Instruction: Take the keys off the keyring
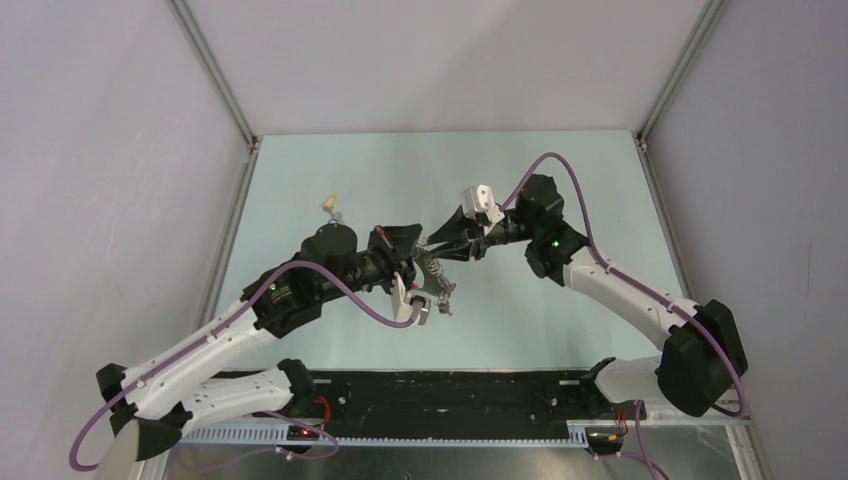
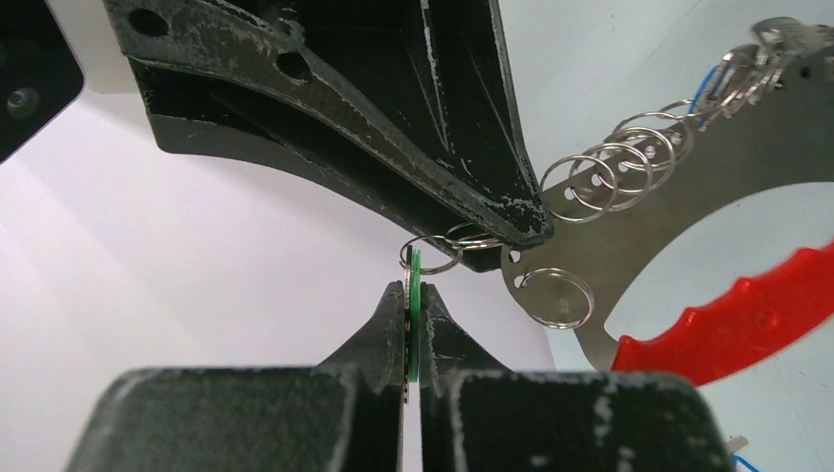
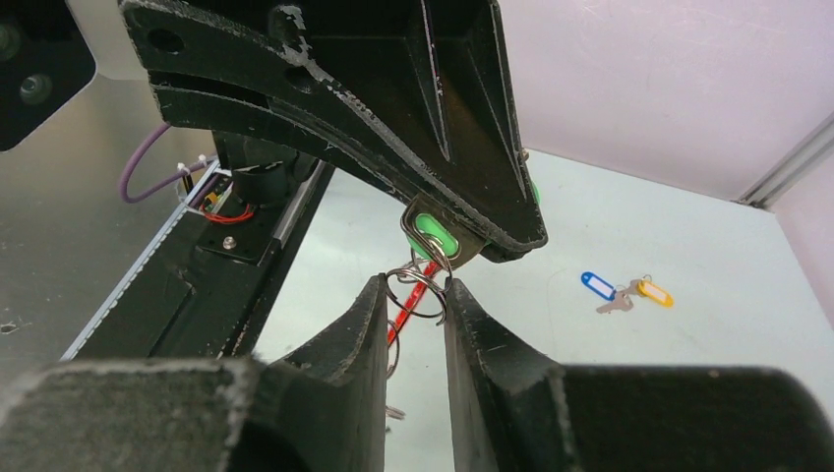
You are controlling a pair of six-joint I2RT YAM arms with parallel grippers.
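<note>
Keyring [image 2: 708, 187] near table [image 1: 560, 200] centre, well apart from its edges.

No lettering, label, brand, number or sign can be read in any view.

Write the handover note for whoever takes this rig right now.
Left gripper: shut on the green tag.
Right gripper: jaws narrowed around the split ring at that tag; firm grip unclear.
Keyring, with red band: beside both grippers, several rings threaded on it.
Done: blue-tagged key and yellow-tagged key lie loose on the table.
Left: free the green-tagged one, then the rest.
</note>
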